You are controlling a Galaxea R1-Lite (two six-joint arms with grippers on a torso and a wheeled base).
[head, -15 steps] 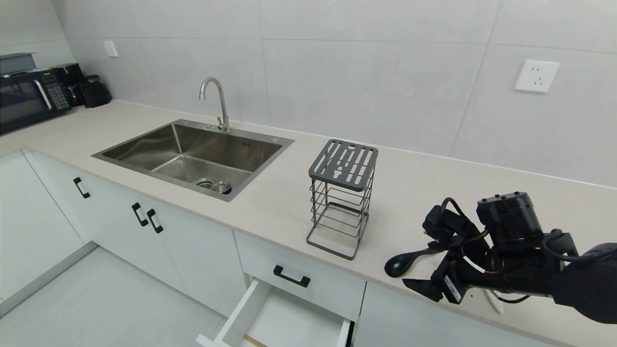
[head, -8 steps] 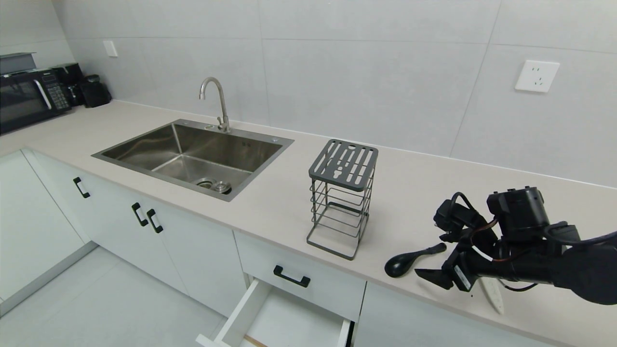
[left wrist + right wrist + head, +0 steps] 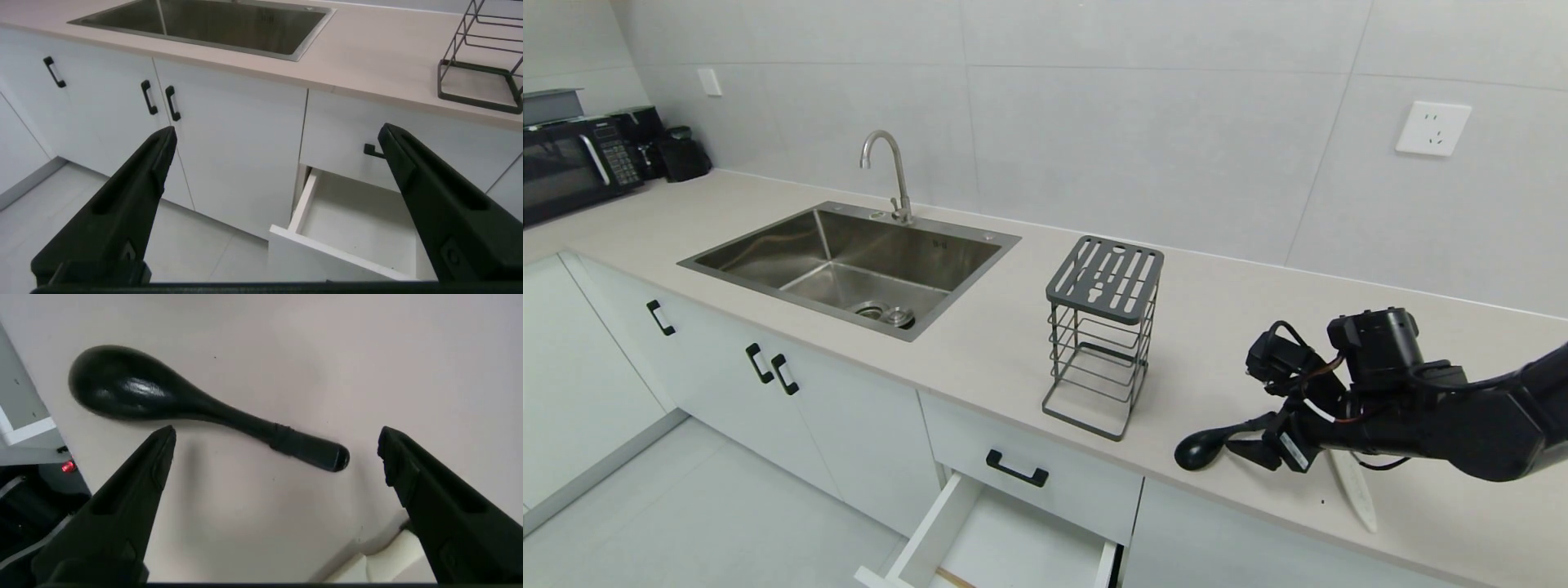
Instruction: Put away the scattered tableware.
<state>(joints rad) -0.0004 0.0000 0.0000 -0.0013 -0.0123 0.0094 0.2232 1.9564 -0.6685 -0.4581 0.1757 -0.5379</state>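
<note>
Over the pale counter (image 3: 980, 343), right of the wire rack (image 3: 1104, 335), the right gripper (image 3: 1252, 452) is hovering, fingers apart like those of the left gripper (image 3: 278, 131), astride a glossy black spoon (image 3: 204, 408) lying flat, oval bowl nearer the rack.

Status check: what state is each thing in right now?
Spoon: flat on counter, ungripped.
White knife: flat on counter.
Right gripper: jaws open over spoon.
Left gripper: jaws open.
Lower drawer: pulled open.
Rack: upright, empty.
Tap: off.
</note>
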